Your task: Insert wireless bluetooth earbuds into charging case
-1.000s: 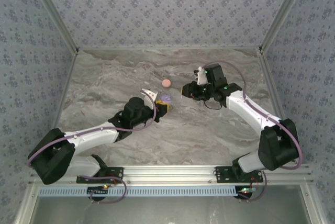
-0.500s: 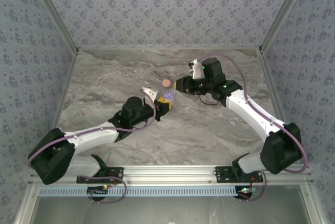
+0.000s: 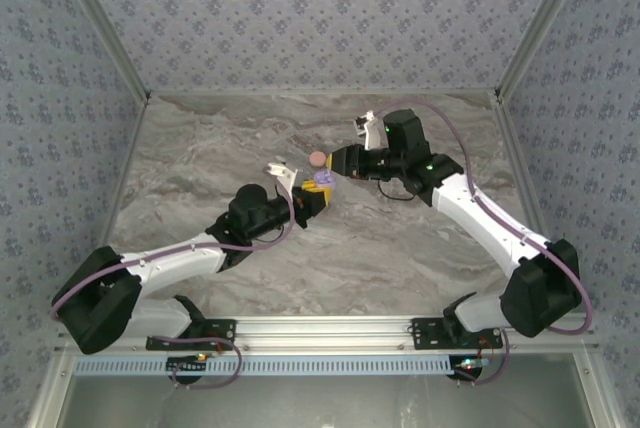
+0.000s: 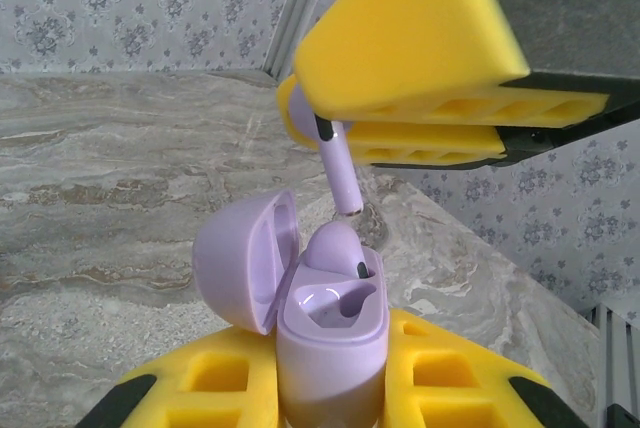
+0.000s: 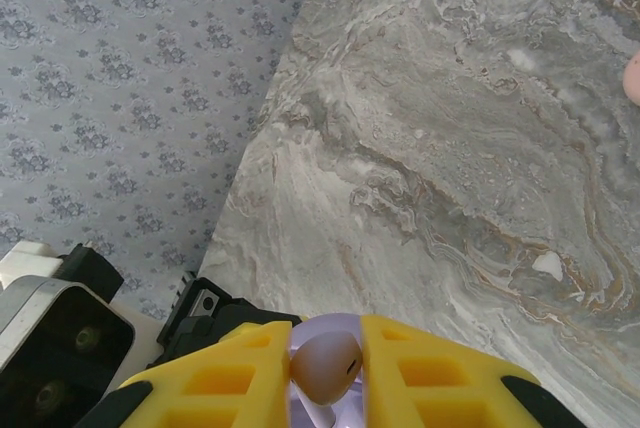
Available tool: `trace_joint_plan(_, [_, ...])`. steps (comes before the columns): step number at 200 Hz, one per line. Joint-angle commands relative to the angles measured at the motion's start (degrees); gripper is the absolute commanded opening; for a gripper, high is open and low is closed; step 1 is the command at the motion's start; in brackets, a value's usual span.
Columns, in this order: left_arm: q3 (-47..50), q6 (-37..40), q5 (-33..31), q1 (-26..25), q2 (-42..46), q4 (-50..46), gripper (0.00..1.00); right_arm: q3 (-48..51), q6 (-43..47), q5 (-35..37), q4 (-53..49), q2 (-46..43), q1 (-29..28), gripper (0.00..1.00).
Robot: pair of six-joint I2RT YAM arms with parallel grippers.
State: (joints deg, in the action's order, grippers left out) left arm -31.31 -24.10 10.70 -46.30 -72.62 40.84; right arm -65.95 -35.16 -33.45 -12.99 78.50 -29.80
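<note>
The lilac charging case [image 4: 330, 343] stands upright with its lid [image 4: 240, 258] swung open to the left, and my left gripper [image 4: 330, 388] is shut on its body. One earbud [image 4: 335, 245] sits in the far slot; the near slot is empty. My right gripper [image 5: 325, 353] is shut on the head of a second lilac earbud [image 5: 325, 368]. In the left wrist view that earbud's stem [image 4: 341, 176] hangs from the right gripper's yellow fingers [image 4: 420, 48], just above the case. From above, the right gripper [image 3: 340, 164] meets the case [image 3: 320, 185] over the left gripper [image 3: 311, 202].
A salmon-pink disc [image 3: 318, 159] lies on the marble table [image 3: 400, 248] just behind the case, also at the right wrist view's edge as the disc [image 5: 633, 76]. Patterned walls close the table at the back and both sides.
My right gripper has swung left with the earbud until it is over the case. The left gripper has shifted the case slightly back.
</note>
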Motion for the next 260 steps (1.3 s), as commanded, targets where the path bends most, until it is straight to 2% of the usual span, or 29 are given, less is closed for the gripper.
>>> trace_joint_plan(1, [-0.94, -1.27, 1.20, -0.53, 1.21, 2.97, 0.20, -1.90, 0.51, 0.09, 1.11, -1.90, -0.67, 0.24])
trace_joint_plan(260, [-3.63, -2.98, 1.00, -0.45, 3.25, 1.32, 0.20, -4.60, 4.57, 1.68, -3.90, -1.50, -3.11, 0.25])
